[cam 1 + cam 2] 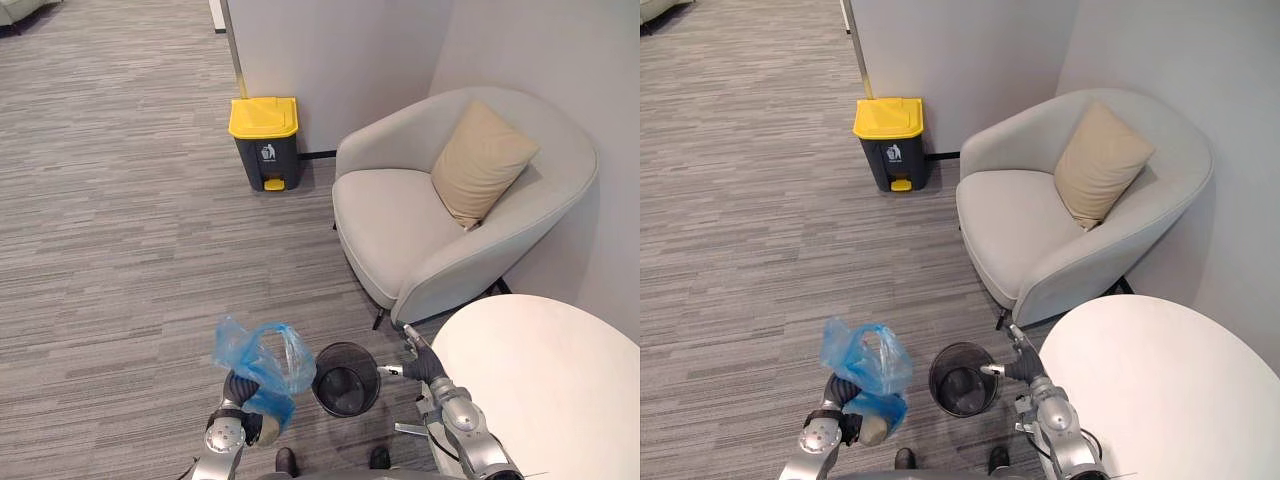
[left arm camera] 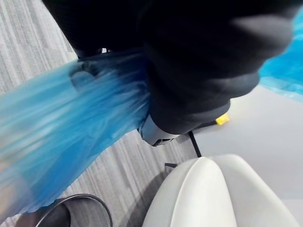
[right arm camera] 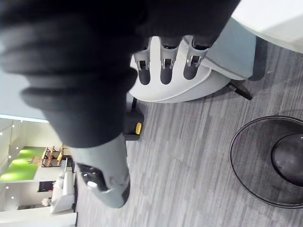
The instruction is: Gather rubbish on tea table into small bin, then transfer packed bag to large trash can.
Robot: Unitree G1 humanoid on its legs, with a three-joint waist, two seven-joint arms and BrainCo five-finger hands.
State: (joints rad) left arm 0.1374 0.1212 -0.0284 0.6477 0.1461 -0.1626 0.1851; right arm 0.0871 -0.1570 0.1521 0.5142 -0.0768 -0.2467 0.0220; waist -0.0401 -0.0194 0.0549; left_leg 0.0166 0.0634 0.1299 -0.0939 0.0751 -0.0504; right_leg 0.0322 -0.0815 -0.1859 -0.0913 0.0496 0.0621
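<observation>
A blue plastic bag [image 1: 258, 362] hangs bunched above the carpet, with my left hand [image 1: 240, 390] shut on its gathered top. In the left wrist view the bag [image 2: 66, 137] streams past the hand's dark cover. Just to its right stands the small black mesh bin [image 1: 345, 378], upright with no liner in it. My right hand [image 1: 420, 362] hovers by the bin's right rim, fingers loosely relaxed and holding nothing; its thumb [image 3: 106, 182] sticks out. The large dark trash can [image 1: 265, 140] with a shut yellow lid stands against the far wall.
The round white tea table [image 1: 545, 385] fills the lower right, its top bare. A grey armchair [image 1: 400, 230] with a beige cushion [image 1: 480, 160] sits between the table and the trash can. Grey carpet stretches away on the left.
</observation>
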